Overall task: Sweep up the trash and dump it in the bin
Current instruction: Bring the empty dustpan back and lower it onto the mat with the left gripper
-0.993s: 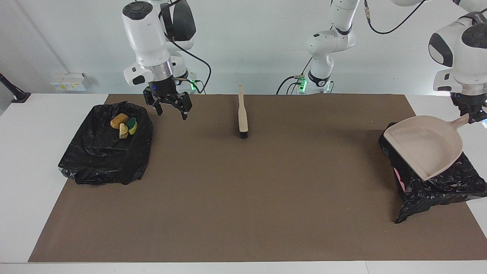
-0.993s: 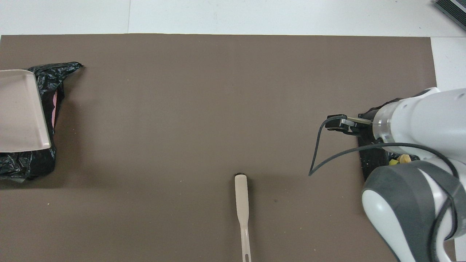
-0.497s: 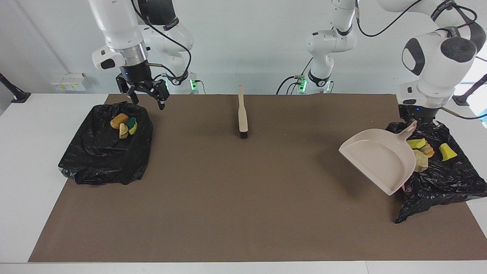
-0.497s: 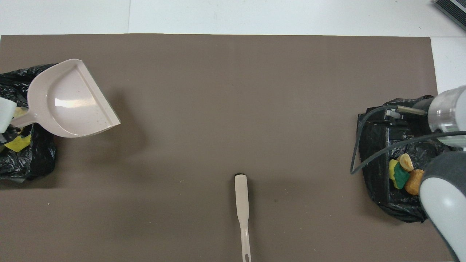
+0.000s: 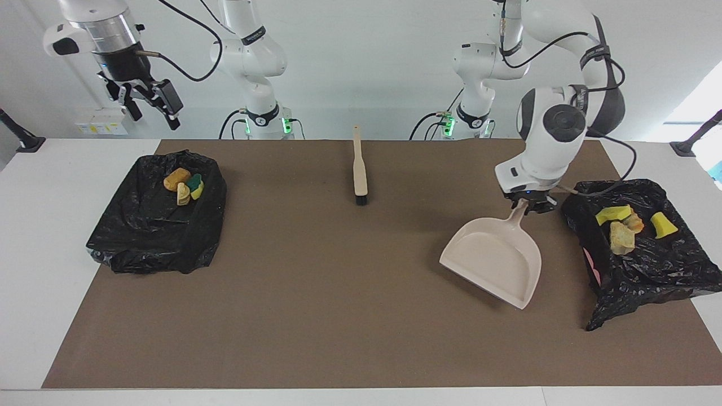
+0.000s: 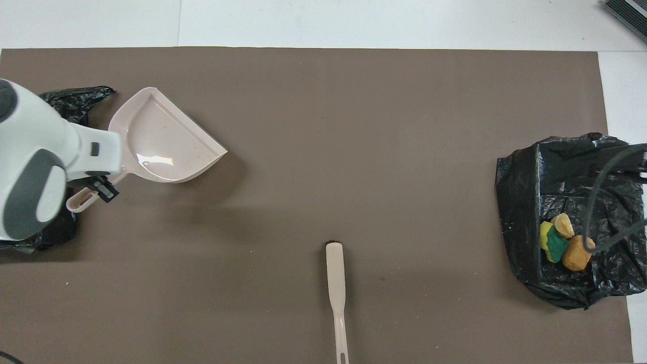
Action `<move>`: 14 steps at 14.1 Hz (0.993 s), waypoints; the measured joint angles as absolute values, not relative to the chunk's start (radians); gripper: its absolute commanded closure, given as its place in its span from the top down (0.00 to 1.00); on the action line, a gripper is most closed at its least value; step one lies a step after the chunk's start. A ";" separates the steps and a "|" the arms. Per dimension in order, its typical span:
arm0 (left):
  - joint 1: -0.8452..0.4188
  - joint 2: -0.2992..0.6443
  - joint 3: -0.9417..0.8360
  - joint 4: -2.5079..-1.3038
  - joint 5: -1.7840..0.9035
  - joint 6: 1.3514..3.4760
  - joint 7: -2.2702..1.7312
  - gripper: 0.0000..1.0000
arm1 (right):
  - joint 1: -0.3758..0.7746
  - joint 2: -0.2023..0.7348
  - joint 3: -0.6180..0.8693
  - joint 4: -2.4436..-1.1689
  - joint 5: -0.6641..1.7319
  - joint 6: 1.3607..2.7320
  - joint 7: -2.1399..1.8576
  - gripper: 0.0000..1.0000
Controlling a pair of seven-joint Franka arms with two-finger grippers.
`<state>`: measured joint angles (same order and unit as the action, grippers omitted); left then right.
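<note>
- My left pincer point(image 5: 527, 207) is clamped on the handle of the dustpan point(image 5: 492, 261), over the brown mat point(image 5: 350, 270) toward my left arm's end of the counter point(image 5: 51, 237).
- The dustpan hangs tilted, handle up, its open lip pointing down and away from me. From the overhead view the pan point(image 6: 164, 144) looks bare inside.
- Just beside the dustpan, at my left arm's end, sits a bin lined with a black bag point(image 5: 648, 265). Trash point(image 5: 620, 225) lies in it: a yellow sponge piece, an orange-tan lump, a pale yellowish lump and another yellow piece set a little apart.
- My right pincer point(image 5: 148, 104) is raised high, fingers spread wide and holding nothing, over the white counter near my right arm's end. That arm is moving.
- Below it, a second bin lined with a black bag point(image 5: 152, 231) sits on the mat at my right arm's end. More scraps point(image 5: 184, 186) are bunched together in it: an orange-tan lump, a green piece, a yellow piece, a pale lump.
- The brush point(image 5: 359, 169) lies flat on the mat between the two bins, well apart from both, bristle end away from me, handle toward me. Nothing touches it.
</note>
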<state>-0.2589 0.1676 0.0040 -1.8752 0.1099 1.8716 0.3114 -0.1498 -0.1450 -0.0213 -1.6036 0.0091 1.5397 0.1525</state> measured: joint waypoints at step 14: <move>-0.603 0.381 0.006 -1.590 -0.081 1.894 -0.412 0.00 | -0.137 -0.151 -0.053 -1.607 0.007 1.496 0.072 1.00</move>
